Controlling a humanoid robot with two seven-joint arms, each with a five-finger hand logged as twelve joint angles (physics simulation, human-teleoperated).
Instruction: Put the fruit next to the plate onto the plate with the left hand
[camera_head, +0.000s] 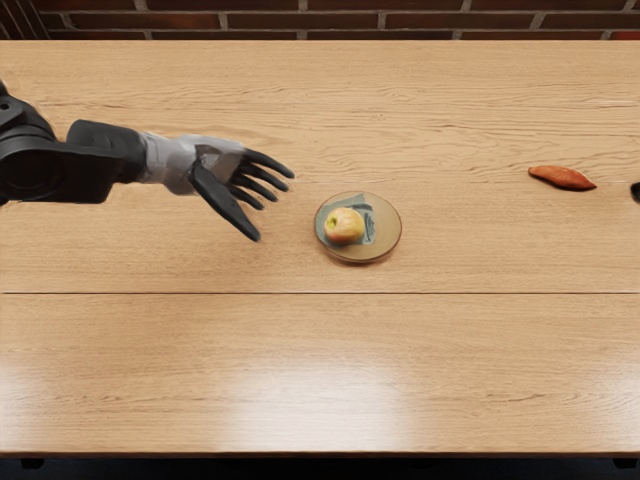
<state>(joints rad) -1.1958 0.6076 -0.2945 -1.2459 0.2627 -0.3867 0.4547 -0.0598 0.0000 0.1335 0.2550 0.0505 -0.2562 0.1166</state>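
The desk (320, 370) fills nearly the whole view, its planks running left to right. The left arm (60, 160) comes in over the left edge, about a third of the way from the far edge to the near one. The left hand (225, 178) hangs above the wood with its fingers (262, 172) spread apart and nothing in them, and the thumb points down toward the near edge.

The plate (358, 227) sits a little right of the desk's middle, to the right of the hand and slightly nearer the near edge. A strip of bare wood shows between the fingertips and its rim. The fingers point roughly at it, so the line from hand to plate runs along the desk's length.

An orange tuber (562, 178) lies well apart from the plate, close to the right edge, with its long axis nearly parallel to the far edge.

The apple (344, 225) rests on the plate, left of the plate's centre on the side facing the hand. It is round and has no long axis to speak of. No fruit lies on the wood beside the plate, so I judge the placing done, and the hand needs only to draw clear leftward.

The right hand (636, 192) shows at most as a dark scrap at the right border. Whether it is open or closed cannot be told. The left hand is far nearer the apple.
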